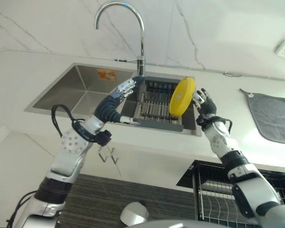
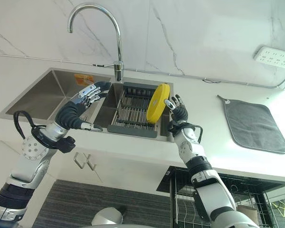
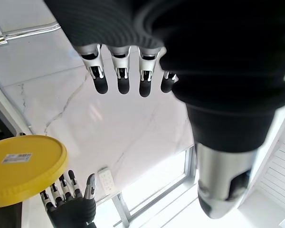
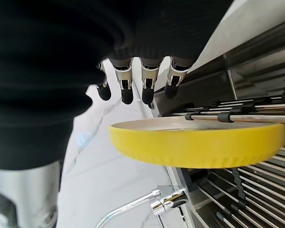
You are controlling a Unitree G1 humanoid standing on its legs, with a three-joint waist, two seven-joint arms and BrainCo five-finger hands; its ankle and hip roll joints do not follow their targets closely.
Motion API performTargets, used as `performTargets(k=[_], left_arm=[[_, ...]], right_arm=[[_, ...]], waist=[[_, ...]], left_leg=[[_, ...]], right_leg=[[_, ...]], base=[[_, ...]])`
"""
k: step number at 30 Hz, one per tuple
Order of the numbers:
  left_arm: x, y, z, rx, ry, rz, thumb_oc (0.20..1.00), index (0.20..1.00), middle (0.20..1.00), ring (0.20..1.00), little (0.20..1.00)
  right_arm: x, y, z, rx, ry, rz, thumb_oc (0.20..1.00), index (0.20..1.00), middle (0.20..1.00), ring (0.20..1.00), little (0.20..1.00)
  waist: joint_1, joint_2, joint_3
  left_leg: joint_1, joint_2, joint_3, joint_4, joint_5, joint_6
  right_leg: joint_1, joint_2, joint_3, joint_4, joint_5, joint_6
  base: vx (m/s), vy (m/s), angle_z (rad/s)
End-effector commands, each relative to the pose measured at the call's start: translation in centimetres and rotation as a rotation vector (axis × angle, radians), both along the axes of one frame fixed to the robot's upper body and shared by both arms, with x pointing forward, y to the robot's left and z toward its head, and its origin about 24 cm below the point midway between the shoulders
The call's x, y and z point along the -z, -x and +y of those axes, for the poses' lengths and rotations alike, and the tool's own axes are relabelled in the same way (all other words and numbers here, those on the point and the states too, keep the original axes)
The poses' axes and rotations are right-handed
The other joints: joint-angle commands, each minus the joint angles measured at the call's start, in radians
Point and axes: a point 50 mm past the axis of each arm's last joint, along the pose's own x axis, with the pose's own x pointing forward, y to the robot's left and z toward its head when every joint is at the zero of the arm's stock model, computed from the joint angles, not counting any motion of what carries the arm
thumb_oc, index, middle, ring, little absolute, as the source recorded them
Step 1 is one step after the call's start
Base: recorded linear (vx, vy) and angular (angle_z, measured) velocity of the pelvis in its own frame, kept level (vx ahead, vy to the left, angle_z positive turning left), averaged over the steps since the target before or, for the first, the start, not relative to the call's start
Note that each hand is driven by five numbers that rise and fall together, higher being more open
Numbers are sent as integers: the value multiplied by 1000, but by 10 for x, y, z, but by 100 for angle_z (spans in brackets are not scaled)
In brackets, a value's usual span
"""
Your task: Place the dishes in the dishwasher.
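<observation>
Yellow plate (image 1: 182,96) stands on its edge at the 3 o'clock end of the dark drying rack (image 1: 155,105), which sits in the right half of the steel sink (image 1: 76,88). The plate leans a little and its front faces the right hand (image 1: 203,102). That hand is just beside the plate at its 3 o'clock side, fingers (image 2: 172,102) straight and loosely spread toward the rim; in the right wrist view the dark tips (image 4: 127,96) hang close above the plate's upper edge, but I cannot tell whether they touch it.

At 9 o'clock from the rack, the left hand (image 1: 126,87) hovers over the divide between the sink's two halves, near the base of the curved chrome tap (image 1: 140,45). Its fingers (image 3: 121,80) are straight, slightly apart, and hold nothing.

On the white desk (image 1: 228,137), well apart from the sink at 3 o'clock, lies a grey mat (image 2: 253,124). Below the desk edge, at 5 o'clock, a wire dishwasher basket (image 2: 185,199) is pulled out.
</observation>
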Motion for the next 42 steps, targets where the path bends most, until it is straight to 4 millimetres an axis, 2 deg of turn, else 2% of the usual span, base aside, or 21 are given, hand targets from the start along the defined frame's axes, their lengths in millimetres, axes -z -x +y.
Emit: performTargets(k=[1,7,11,22,24,28,32,42], left_arm=[[-5,3,0,38,20,-17,1000,1000,1000,1000,1000],[-6,3,-3,66,36,-14,1000,1000,1000,1000,1000],[-12,5,-2,60,91,-62,1000,1000,1000,1000,1000],[-15,7,0,61,91,-85,1000,1000,1000,1000,1000],[-15,7,2,12,104,-92,1000,1000,1000,1000,1000],[-15,7,8,-30,133,-104,1000,1000,1000,1000,1000],[-15,8,10,-35,129,-113,1000,1000,1000,1000,1000],[-11,8,19,-102,96,-91,1000,1000,1000,1000,1000]], right_arm=[[-17,-9,-2,-18,11,-57,1000,1000,1000,1000,1000],[-9,-8,-1,-38,25,-17,1000,1000,1000,1000,1000],[-1,-5,-2,-31,27,14,1000,1000,1000,1000,1000],[3,-5,-11,-16,31,35,1000,1000,1000,1000,1000],[6,-5,-12,-17,44,48,1000,1000,1000,1000,1000],[4,-7,-15,-5,76,56,1000,1000,1000,1000,1000],[-6,-12,-19,-11,137,33,1000,1000,1000,1000,1000],[-3,-11,-28,9,158,62,1000,1000,1000,1000,1000]], waist=[[31,21,-93],[25,22,-93],[20,10,-90],[27,4,-84],[30,1,-83],[34,-5,-79],[41,-11,-75],[50,-19,-66]], left_leg=[[61,96,96,-72,-15,7],[67,93,90,-72,-16,9],[67,92,88,-72,-17,6],[74,94,89,-72,-17,1],[73,91,88,-72,-17,1],[71,90,87,-72,-15,-1],[64,88,83,-72,-12,-4],[65,85,75,-72,-13,-7]], right_leg=[[1,-63,20,25,19,36],[1,-60,31,29,15,35],[4,-50,44,25,11,29],[12,-53,33,22,14,30],[13,-53,28,21,17,31],[19,-54,22,16,21,32],[22,-52,21,10,22,33],[26,-52,19,9,22,37]], base=[[0,0,0],[26,4,0],[32,-1,2],[2,6,0],[22,37,1],[0,0,0],[6,9,0],[15,5,0]])
